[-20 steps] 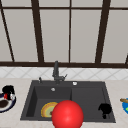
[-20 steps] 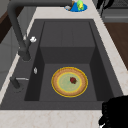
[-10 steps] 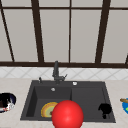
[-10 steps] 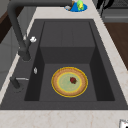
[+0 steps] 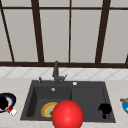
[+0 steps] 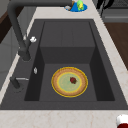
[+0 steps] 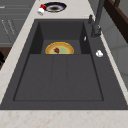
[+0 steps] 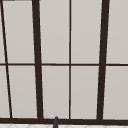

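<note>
Left robot hand (image 5: 3, 102) over dark bowl (image 5: 12, 98), beside red-white object (image 5: 11, 110); grip unclear

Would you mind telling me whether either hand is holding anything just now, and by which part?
It cannot be told: the left hand lies over the dark bowl, the right hand hangs in front of the counter.
</note>
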`<state>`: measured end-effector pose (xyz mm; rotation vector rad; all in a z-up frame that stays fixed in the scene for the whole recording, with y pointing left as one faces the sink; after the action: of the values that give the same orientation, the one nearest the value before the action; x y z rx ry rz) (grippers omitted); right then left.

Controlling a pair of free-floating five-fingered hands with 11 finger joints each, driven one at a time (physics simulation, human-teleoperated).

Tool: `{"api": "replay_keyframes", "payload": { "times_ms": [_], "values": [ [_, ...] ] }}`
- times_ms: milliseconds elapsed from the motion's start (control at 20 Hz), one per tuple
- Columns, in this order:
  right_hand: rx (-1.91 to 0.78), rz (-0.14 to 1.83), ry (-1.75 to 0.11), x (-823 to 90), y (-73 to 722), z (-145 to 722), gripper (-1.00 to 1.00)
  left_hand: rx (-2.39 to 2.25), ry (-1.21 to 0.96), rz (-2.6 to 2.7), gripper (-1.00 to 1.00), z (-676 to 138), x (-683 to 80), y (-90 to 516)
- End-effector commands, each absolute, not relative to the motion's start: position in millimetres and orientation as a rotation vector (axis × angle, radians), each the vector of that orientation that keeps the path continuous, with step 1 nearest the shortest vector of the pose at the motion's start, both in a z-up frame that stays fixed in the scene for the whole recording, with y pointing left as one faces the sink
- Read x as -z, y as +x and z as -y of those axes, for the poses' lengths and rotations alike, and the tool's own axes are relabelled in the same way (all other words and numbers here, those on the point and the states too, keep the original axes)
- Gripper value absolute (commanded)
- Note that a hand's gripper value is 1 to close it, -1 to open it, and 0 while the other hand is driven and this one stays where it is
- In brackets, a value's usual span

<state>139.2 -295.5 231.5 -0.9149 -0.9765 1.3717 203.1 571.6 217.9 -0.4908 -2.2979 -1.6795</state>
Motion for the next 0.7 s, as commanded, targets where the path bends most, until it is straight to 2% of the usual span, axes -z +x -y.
{"api": "replay_keyframes", "payload": {
  "times_ms": [0,650],
  "values": [
    [-1.372,0.977,-0.915,-231.5,139.2,295.5,0.00,1.613,-0.471,2.342,1.00,-581.3,-205.2,201.2],
    [-1.372,0.977,-0.915,-231.5,139.2,295.5,0.00,1.610,-0.422,2.312,1.00,-568.9,-202.2,140.0]
  ]
}}
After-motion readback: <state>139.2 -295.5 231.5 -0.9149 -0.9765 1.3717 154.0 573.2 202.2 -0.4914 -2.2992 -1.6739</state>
